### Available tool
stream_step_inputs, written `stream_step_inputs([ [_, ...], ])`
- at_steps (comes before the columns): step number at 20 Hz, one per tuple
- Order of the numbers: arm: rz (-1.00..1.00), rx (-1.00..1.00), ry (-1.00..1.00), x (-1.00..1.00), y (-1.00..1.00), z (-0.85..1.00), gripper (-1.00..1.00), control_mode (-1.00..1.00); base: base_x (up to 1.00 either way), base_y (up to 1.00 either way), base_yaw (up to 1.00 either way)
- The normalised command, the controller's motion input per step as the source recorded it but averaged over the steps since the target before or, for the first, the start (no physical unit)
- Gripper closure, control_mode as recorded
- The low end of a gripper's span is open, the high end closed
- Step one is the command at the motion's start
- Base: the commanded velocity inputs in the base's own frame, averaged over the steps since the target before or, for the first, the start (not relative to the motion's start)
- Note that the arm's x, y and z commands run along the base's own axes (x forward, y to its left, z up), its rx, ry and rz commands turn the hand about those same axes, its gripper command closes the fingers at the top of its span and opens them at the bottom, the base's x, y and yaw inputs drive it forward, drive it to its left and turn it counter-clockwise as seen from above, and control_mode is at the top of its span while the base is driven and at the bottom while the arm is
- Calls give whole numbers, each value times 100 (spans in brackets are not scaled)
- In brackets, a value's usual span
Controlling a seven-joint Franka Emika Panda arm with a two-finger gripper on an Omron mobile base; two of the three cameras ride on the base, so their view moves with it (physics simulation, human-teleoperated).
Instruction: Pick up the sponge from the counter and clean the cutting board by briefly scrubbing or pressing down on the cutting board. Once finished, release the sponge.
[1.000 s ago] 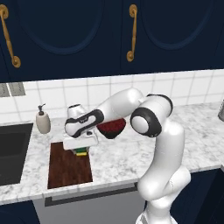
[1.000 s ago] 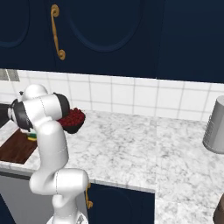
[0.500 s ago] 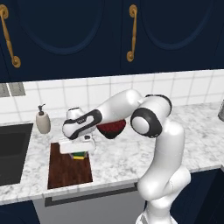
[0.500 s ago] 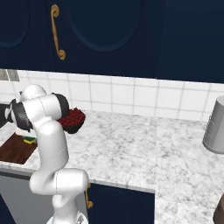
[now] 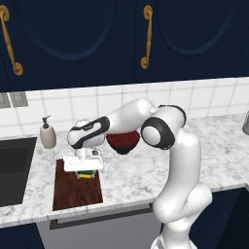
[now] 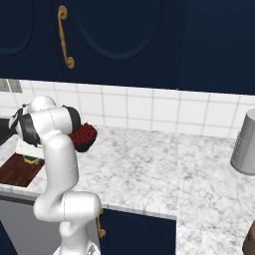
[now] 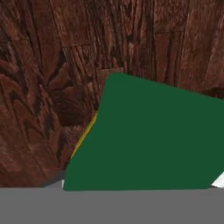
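Hovering low over the cutting board [image 5: 73, 192], gripper [image 5: 85, 171] straddling the sponge [image 7: 148, 140] directly beneath, grip unclear, counter [image 5: 136, 180] around.

Kitchen interior: navy upper cabinets [image 5: 73, 34] w/ curved brass handles [image 5: 146, 36] hang above a white tile backsplash [image 6: 164, 112]. Black sink basin [image 5: 12, 168] sits at far left, a soap dispenser [image 5: 47, 133] beside it (against the tiles). Navy lower cabinets [image 6: 134, 231] below.
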Motion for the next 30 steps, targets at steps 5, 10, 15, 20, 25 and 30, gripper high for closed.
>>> stream_step_inputs([
  [5, 0, 0, 6, -100, 29, -26, 100, -100, 0, 0, 0],
  [10, 0, 1, 0, -100, 20, -55, 100, -100, 0, 0, 0],
  [15, 0, 12, 6, -100, 19, -45, 100, -100, 0, 0, 0],
  [20, 0, 3, 28, -96, 35, -16, 100, -100, 0, 0, 0],
  [25, 0, -1, 30, -96, 51, -29, 100, -100, 0, 0, 0],
  [30, 0, -4, 17, -100, 55, -65, 100, -100, 0, 0, 0],
])
